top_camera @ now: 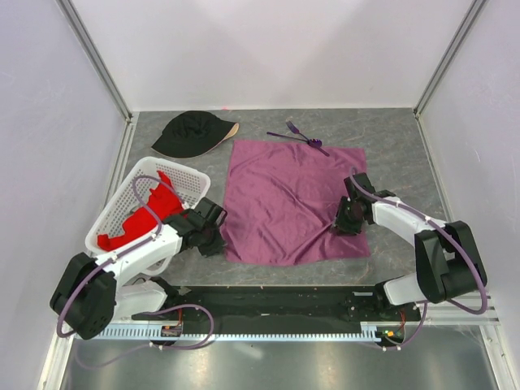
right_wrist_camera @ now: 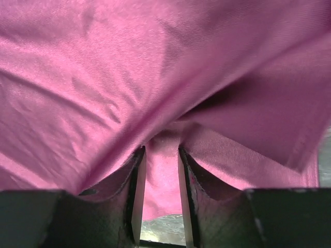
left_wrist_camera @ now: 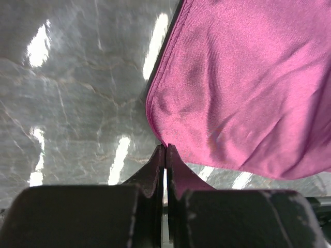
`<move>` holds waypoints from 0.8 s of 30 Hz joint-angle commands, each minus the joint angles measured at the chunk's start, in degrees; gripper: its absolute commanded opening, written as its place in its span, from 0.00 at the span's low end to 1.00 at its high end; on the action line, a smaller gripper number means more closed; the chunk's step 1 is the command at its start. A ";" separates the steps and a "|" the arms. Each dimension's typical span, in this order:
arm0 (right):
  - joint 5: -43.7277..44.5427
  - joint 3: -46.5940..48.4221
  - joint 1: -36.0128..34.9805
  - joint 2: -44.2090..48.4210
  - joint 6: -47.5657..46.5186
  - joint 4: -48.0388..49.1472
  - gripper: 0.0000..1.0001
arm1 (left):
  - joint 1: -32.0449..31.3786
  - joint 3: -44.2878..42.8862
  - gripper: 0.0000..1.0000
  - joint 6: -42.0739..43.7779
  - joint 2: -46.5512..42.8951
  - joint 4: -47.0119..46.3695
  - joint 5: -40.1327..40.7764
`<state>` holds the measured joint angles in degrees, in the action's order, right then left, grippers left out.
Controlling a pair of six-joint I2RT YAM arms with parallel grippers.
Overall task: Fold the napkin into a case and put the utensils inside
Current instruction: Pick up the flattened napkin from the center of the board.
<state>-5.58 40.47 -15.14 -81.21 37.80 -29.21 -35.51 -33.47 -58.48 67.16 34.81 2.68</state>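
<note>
Top view: the square plum-purple cloth napkin (top_camera: pixel 288 199) lies spread flat on the grey marbled worktop (top_camera: pixel 394 150), with the thin purple plastic utensils (top_camera: pixel 302 136) just off its far edge, the left gripper (top_camera: pixel 218 237) at its near-left corner and the right gripper (top_camera: pixel 345 221) on its right margin. Left wrist view: jaws pressed together, pinching the napkin's corner (hem visible). Right wrist view: jaws part-way apart, a pucker of napkin between them; whether they bite cannot be told.

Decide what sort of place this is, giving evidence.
Probably a robot lab work cell: plain white panels in metal framing enclose a grey tabletop, and a left arm and right arm are bolted to a rail at its near edge.
</note>
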 commanded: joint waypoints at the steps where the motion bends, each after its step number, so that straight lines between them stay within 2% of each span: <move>1: 9.14 3.91 -0.16 2.18 -1.07 -6.61 0.40 | 1.41 -1.95 0.02 3.28 0.43 -2.90 0.05; 5: 15.68 1.30 1.07 8.95 3.58 -14.37 0.47 | 1.41 -1.07 0.02 3.98 1.13 -5.80 -3.80; 11: 12.44 -5.92 3.36 18.00 9.47 -17.54 0.53 | 1.32 -1.33 0.02 6.00 2.02 -6.95 -5.31; 14: 15.68 -5.05 3.36 20.65 13.09 -19.57 0.52 | 1.41 -2.03 0.02 6.80 1.49 -6.94 -4.97; 19: 16.31 -4.08 3.45 13.90 11.33 -18.43 0.50 | 1.58 -3.61 0.02 7.41 0.79 -6.77 -3.64; 22: 14.91 -3.91 3.36 9.76 8.35 -14.23 0.45 | 1.67 -3.79 0.02 7.76 0.52 -6.86 -3.99; 24: 14.12 -3.90 3.27 7.66 5.81 -11.41 0.37 | 1.67 -3.53 0.02 8.20 0.26 -6.94 -3.91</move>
<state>8.93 34.89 -11.84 -70.70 47.31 -46.13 -34.09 -35.27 -53.30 68.90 29.61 -1.69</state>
